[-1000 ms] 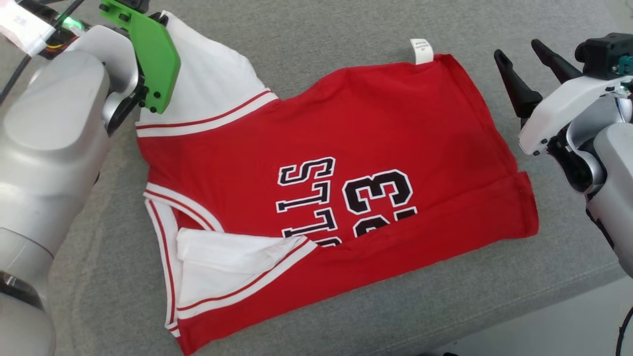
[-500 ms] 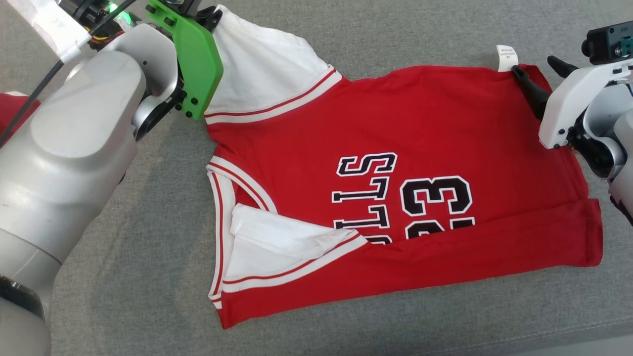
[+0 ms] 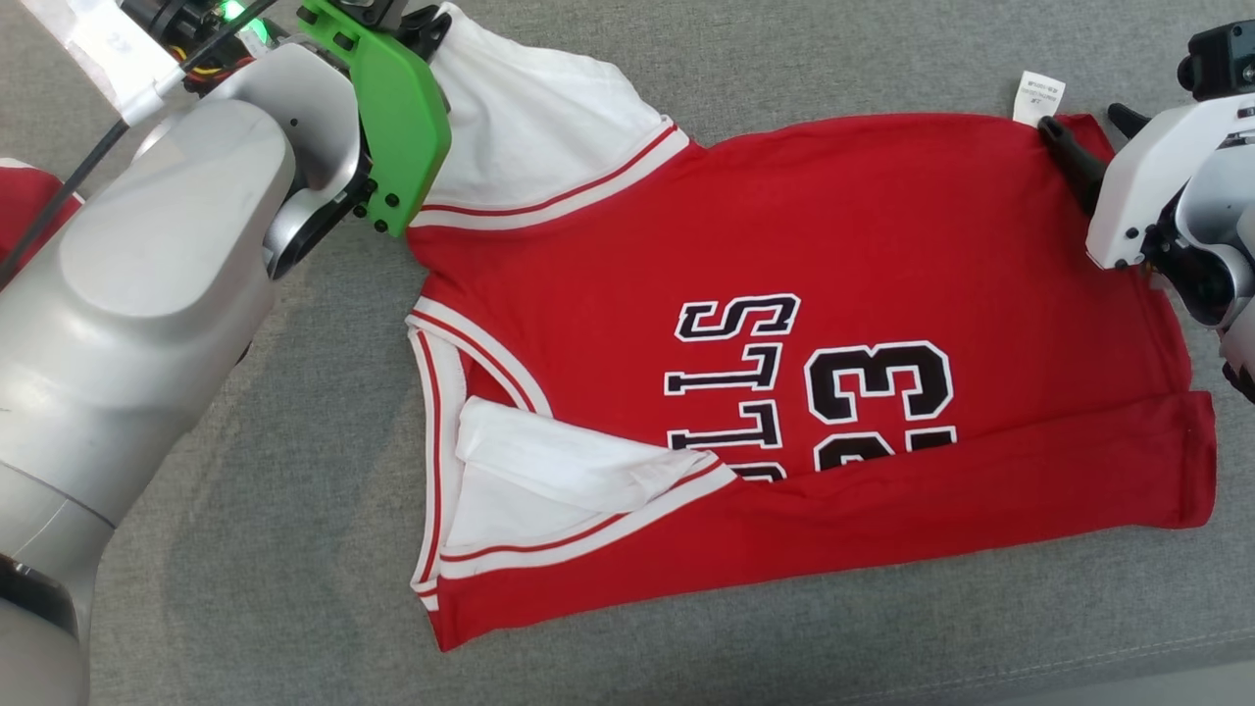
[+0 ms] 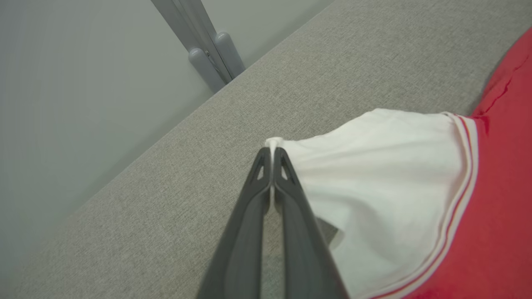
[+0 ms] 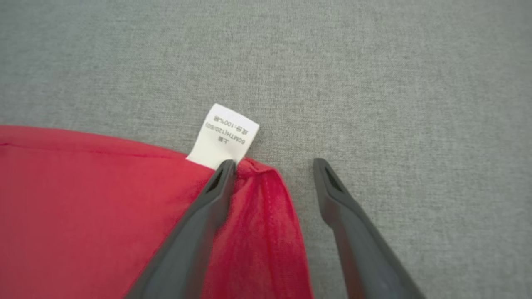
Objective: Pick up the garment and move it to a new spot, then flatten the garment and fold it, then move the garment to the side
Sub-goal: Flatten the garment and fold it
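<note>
Red with black-and-white lettering and a 23, the basketball jersey [image 3: 833,255] lies spread across the grey cushion [image 3: 245,549], its folded-over half toward the near edge. Farther back, the right gripper [image 5: 273,164] has its fingers spread, one over the jersey's far right corner beside the white care label [image 5: 224,137], the other over bare cushion. At the far left, the left gripper [image 4: 272,151] pinches the tip of the white sleeve [image 3: 529,127].

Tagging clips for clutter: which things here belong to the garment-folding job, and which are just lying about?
Job: red jersey; its white sleeve, pinched in the left gripper; right gripper, open over the jersey corner by the care label.
Lying about: red fabric at the left edge; grey stand legs beyond the grey surface.
</note>
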Robot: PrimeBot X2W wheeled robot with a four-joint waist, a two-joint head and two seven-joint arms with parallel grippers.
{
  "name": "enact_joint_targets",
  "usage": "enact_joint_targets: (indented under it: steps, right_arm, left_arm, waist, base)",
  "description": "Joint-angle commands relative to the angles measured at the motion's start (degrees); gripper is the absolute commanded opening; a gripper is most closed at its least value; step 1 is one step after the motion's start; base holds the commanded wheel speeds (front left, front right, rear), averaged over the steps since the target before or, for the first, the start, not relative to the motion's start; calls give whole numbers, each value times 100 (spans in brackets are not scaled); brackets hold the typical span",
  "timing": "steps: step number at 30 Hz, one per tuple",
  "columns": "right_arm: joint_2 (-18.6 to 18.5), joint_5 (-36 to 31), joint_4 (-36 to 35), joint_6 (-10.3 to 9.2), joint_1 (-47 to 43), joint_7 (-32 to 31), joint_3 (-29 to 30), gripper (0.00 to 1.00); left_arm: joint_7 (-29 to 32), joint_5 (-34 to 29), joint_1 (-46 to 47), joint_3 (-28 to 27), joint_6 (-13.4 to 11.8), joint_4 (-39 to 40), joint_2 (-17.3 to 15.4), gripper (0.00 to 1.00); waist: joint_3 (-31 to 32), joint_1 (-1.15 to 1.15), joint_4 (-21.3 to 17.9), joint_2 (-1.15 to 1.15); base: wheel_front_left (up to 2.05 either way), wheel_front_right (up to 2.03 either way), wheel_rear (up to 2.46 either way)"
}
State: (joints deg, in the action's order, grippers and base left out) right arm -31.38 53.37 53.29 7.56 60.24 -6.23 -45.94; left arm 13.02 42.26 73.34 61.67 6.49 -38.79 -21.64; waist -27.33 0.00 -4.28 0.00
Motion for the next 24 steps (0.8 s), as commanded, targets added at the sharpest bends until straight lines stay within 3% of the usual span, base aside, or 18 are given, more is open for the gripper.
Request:
enact_joint_targets:
  steps: [1,13,20,24]
  right_arm:
    - [-28,77,86,-15,18,-47,-50,0]
    - [109,868,259,-17,69,115,214,0]
    - [-37,635,48,-15,235,930,43,0]
    - [-78,551,6,-15,160,1283,-71,0]
  left_arm:
    - [-5,22,-18,6,-49,15,-65,0]
    - [-192,90,-126,-65,-177,-225,-165,0]
    - [-813,83,55,-263,-378,-448,-20,0]
    - [-1079,88,-34,-268,-346,-598,84,0]
  waist:
    - [0,0,-8,0]
    - [80,0,-87,0]
    - [152,0,-95,0]
    - [239,0,-62,0]
  base:
    - [0,0,0]
    - [0,0,0]
    - [0,0,0]
    - [0,0,0]
